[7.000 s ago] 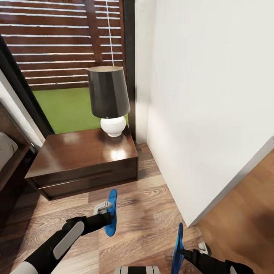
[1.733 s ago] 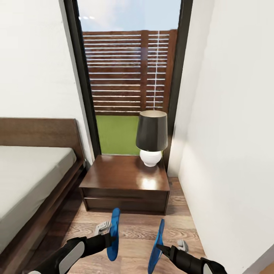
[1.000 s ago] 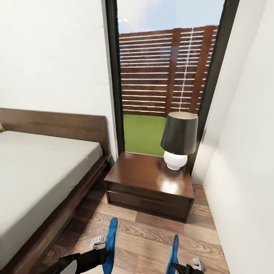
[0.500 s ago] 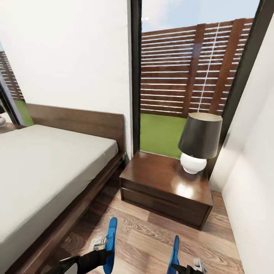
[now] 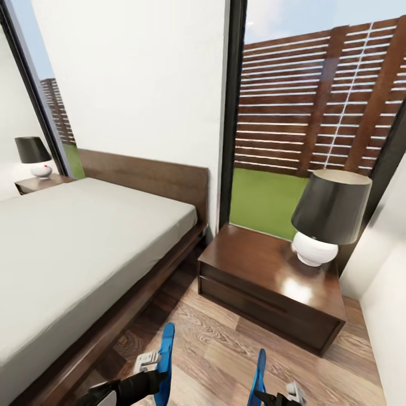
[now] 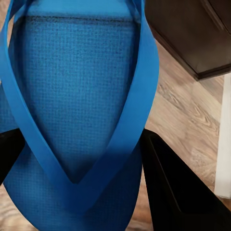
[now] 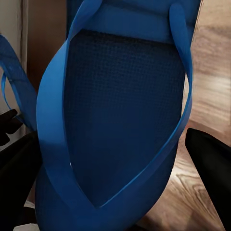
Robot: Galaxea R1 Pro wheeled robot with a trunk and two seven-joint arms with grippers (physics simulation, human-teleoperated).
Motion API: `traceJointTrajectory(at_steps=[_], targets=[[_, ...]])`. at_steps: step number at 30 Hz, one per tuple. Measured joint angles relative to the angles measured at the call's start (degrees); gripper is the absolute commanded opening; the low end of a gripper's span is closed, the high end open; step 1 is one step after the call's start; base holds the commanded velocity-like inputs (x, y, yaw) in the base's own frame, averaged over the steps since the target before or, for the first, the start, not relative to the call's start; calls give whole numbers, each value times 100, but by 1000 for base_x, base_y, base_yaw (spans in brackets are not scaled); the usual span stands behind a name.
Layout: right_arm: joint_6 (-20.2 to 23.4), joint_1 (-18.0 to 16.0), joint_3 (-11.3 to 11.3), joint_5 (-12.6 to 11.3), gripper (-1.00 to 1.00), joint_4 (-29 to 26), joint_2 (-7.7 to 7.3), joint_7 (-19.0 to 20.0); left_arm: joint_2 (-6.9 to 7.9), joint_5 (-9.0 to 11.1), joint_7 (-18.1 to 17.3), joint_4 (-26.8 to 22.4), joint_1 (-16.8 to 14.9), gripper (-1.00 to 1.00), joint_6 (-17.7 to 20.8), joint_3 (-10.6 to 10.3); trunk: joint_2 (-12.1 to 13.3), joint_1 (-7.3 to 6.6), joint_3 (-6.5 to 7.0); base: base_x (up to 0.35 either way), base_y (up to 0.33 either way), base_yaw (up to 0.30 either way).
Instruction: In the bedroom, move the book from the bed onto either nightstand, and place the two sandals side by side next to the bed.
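Note:
My left gripper [image 5: 156, 376] is shut on one blue sandal [image 5: 166, 355], held on edge above the wood floor beside the bed [image 5: 73, 248]. In the left wrist view that sandal [image 6: 77, 96] sits between the black fingers [image 6: 178, 187]. My right gripper [image 5: 266, 398] is shut on the other sandal [image 5: 259, 372], which in the right wrist view [image 7: 125, 106] also sits between two fingers [image 7: 211, 159]. A nightstand [image 5: 265, 270] stands just ahead, right of the bed. A second nightstand [image 5: 39, 182] stands at the bed's far side. The book is out of view.
A dark-shaded lamp with a white base [image 5: 327, 220] takes up the right part of the near nightstand's top. Another lamp [image 5: 34, 155] stands on the far one. A white wall [image 5: 389, 293] closes the right side. A strip of wood floor [image 5: 225, 344] runs between bed and wall.
The head view has swung to the left, so the bed and far nightstand have come into the picture. Both sandals stay held in the grippers as before.

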Motion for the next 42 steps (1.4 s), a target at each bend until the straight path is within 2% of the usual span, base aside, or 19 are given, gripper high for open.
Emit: traceJointTrajectory(at_steps=[9, 17, 23, 42], targets=[[0, 1, 0, -9, -100, 0, 0, -3, -33, 0, 0, 1, -1, -100, 0, 0, 0, 0, -23, 0, -13, 236], [0, 2, 0, -10, -100, -2, -1, -5, -111, 0, 0, 2, -2, -100, 4, -1, 0, 0, -26, 0, -116, 31], [0, 1, 0, -10, -100, -1, 0, -4, -116, 0, 0, 1, -1, -100, 8, 0, 0, 0, -26, 0, -9, 51], [0, 0, 0, -18, -100, 1, 0, 3, -116, -1, 0, 0, 0, -100, 9, 0, 0, 0, -26, 0, 0, 278]])
